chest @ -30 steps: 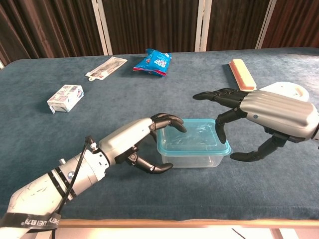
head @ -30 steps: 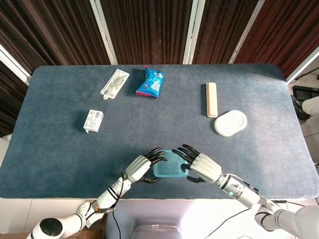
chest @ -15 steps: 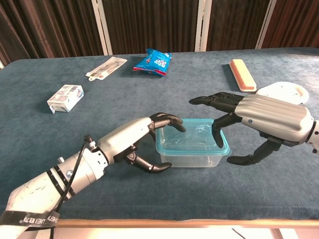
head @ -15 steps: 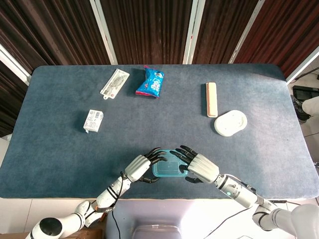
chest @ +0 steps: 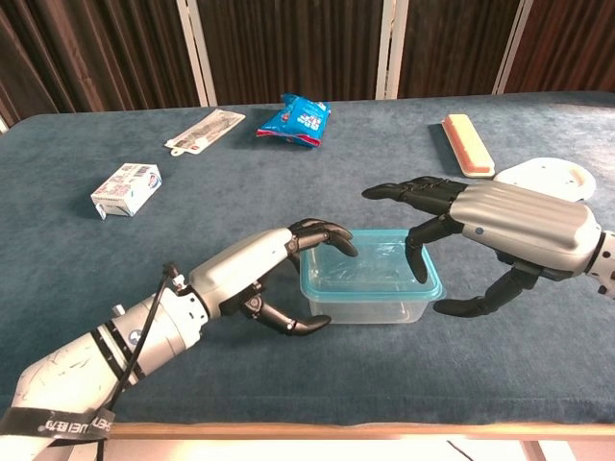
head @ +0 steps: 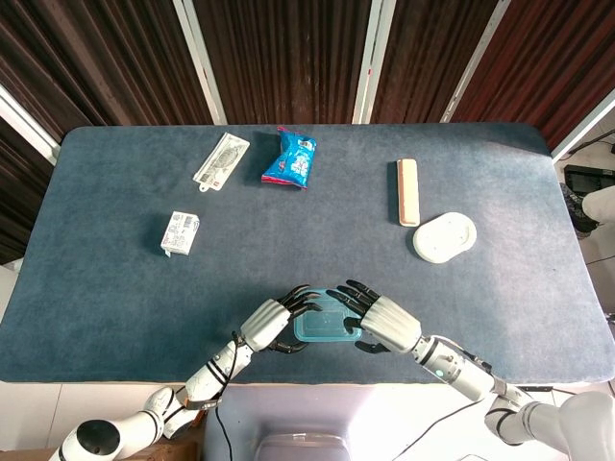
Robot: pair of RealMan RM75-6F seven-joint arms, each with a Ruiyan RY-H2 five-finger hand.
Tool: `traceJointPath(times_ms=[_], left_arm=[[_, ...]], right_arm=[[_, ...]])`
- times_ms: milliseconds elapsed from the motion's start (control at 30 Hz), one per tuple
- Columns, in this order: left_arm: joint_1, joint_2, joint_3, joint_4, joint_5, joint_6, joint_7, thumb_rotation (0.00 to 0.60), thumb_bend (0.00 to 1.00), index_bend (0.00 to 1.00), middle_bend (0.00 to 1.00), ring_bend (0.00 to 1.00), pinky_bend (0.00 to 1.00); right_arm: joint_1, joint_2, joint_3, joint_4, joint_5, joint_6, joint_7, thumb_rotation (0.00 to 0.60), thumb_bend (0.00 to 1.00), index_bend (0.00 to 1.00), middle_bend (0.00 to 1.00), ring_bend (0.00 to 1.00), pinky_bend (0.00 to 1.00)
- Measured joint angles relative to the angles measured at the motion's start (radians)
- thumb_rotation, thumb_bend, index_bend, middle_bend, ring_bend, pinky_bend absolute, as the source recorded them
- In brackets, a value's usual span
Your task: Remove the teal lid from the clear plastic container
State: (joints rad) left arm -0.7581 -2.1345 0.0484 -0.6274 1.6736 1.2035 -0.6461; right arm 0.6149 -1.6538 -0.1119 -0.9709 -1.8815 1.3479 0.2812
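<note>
Container (chest: 370, 288) position: lower centre of the chest view, at the near edge of the blue table (head: 115, 279), with the teal lid (chest: 369, 268) seated on its rim.

My left hand (chest: 259, 274) is at the container's left end. Its fingers (chest: 327, 233) curl over the left edge of the lid, and the thumb reaches in low beside the container's left wall. Whether it actually grips the container, I cannot tell.

My right hand (chest: 500, 230) is at the container's right end, fingers spread, holding nothing. Some fingertips (chest: 415, 259) point down at the lid's right portion; others extend above the lid toward the middle of the frame. The thumb lies low, just beside the container's right wall.

Other items, head view:
- White box (head: 180, 233), left of centre.
- Flat white packet (head: 221, 159), upper left.
- Blue snack bag (head: 291, 158), upper centre.
- Tan bar (head: 408, 191), upper right.
- White round dish (head: 445, 237), just below the bar.

All five lie well apart from both hands.
</note>
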Motion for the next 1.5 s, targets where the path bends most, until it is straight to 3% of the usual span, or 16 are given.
traceJointPath(times_ms=[1500], left_arm=[[0.009, -0.022, 0.030, 0.043, 0.024, 0.008, 0.018, 0.600, 0.40, 0.26, 0.47, 0.30, 0.24]], right_arm=[[0.010, 0.019, 0.000, -0.058, 0.043, -0.010, -0.029, 0.600, 0.38, 0.67, 0.08, 0.00, 0.00]])
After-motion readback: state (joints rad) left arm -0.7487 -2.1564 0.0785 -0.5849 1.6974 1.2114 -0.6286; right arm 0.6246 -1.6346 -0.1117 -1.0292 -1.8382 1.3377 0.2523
